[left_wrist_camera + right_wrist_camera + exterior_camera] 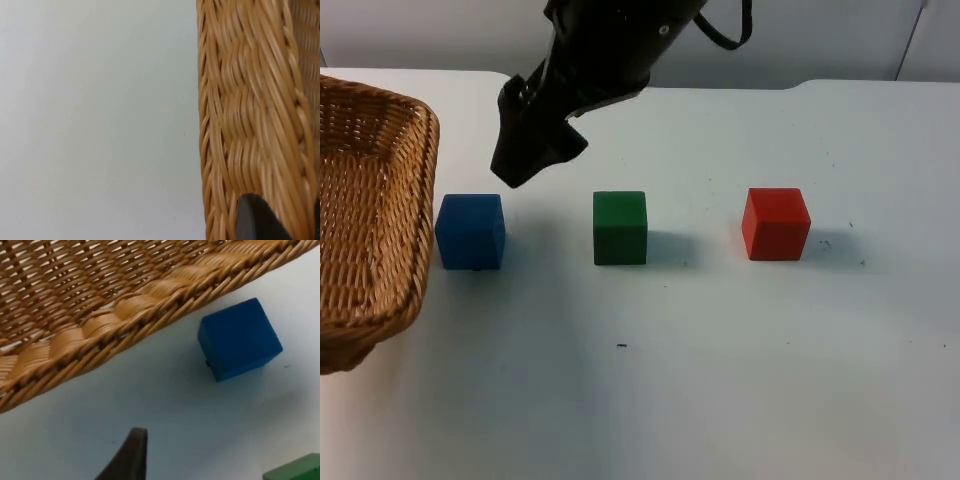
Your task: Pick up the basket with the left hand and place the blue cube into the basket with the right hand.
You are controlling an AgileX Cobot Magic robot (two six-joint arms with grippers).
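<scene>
The blue cube (pixel 470 232) is sitting matte and sharp-edged beside one wicker basket (pixel 365 210); three cubes are lying in all. The right gripper (pixel 525 160) is hovering near, its spread unclear; the left gripper (pixel 260 220) is seemingly clamping the basket rim.

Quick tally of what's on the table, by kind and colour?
Basket: 1, wicker, at the table's left edge
Blue cube: 1, beside the basket
Green cube: 1, middle of the row
Red cube: 1, right end of the row
Total: 4 things, 3 of them cubes
</scene>
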